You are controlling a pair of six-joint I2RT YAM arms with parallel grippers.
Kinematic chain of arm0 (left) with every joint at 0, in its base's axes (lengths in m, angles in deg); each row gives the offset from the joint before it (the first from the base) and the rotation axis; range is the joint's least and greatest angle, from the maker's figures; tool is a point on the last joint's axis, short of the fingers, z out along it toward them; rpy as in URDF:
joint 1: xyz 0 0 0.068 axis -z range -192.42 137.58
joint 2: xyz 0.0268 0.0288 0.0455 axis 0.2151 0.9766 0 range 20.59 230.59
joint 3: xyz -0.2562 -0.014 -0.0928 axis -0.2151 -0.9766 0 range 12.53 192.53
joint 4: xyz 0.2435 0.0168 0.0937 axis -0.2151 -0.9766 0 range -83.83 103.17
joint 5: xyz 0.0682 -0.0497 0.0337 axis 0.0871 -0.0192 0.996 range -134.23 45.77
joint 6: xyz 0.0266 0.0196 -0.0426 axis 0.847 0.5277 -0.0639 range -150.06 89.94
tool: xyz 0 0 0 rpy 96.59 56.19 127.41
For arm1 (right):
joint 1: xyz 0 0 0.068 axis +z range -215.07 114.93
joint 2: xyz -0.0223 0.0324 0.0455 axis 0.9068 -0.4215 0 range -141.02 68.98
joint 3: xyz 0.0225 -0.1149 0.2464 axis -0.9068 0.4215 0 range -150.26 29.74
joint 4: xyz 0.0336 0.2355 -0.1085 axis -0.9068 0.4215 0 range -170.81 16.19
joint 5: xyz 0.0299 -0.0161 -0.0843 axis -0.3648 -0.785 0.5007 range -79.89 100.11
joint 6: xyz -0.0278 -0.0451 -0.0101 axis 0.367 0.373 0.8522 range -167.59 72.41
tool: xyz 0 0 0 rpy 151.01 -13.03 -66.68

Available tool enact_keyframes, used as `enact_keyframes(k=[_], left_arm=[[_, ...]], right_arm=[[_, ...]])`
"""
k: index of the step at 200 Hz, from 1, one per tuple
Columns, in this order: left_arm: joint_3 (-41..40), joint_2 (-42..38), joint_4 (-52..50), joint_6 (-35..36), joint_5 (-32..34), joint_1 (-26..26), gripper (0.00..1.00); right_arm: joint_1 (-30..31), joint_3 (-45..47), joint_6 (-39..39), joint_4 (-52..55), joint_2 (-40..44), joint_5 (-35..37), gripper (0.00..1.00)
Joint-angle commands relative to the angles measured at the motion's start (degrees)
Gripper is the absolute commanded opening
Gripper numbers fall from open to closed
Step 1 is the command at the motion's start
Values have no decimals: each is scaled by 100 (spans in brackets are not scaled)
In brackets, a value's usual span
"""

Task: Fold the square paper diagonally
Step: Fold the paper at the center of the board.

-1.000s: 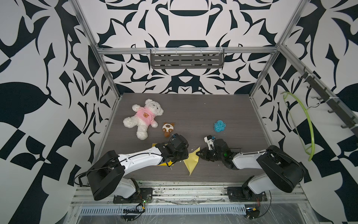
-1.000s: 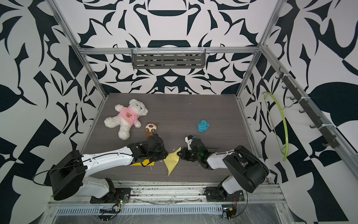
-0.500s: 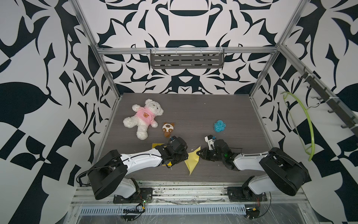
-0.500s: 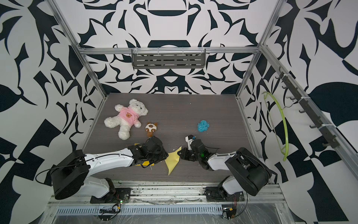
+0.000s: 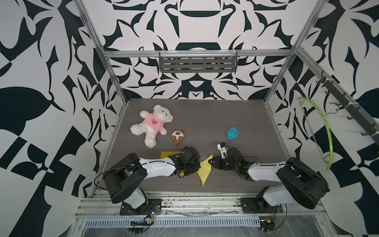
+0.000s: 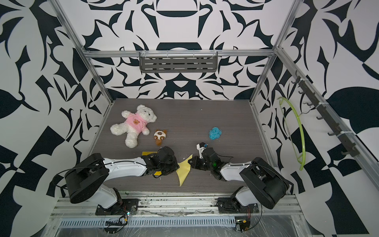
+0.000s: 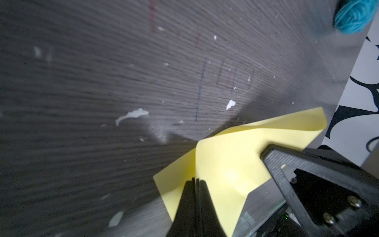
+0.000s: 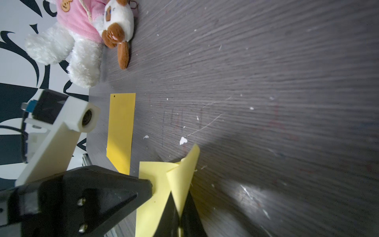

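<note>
- At the near middle of the table [image 5: 205, 121], the pale yellow paper [image 5: 205, 169] sits between the two arms, bent and partly lifted instead of lying flat.
- The left gripper [image 7: 195, 184] is clamped on one edge of the paper, its jaws meeting with the sheet pinched between them.
- The right gripper [image 8: 178, 207] is likewise closed on the paper and pinches an upturned flap on the right side (its tip stands up off the table).
- Progress, as I judge it: both grips are made and the sheet is buckled, but no clean diagonal crease shows and nothing is pressed flat.
- Left to do: bring one corner onto its opposite, line up the edges, and press the diagonal down.
- A darker yellow strip [image 5: 169, 154] lies flat just left of the paper, partly under the left arm.
- The teddy [image 5: 153, 125] and blue yarn [image 5: 232, 133] lie farther back, clear of the work.
</note>
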Motion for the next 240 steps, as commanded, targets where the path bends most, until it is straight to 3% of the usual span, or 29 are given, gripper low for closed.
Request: enact_keyframes(k=[1, 102, 132, 177, 189, 209, 240], left_arm=[[-122, 59, -127, -68, -28, 52, 1], [149, 280, -988, -234, 335, 350, 0], [281, 366, -1334, -297, 477, 480, 0], [421, 554, -1668, -393, 606, 571, 0], [483, 602, -1747, -382, 621, 584, 0], [576, 651, -1819, -368, 636, 606, 0], [643, 712, -1871, -345, 630, 633, 0]], right_arm=[[38, 85, -39, -184, 123, 235, 11], [158, 87, -35, -91, 227, 529, 19], [161, 5, 82, 372, 473, 695, 30], [169, -258, 565, 2818, 2114, 1625, 58], [208, -207, 530, 3080, 2539, 1615, 56], [517, -56, 280, 3125, 2992, 1587, 39], [1275, 45, -116, 2865, 2983, 1841, 22]])
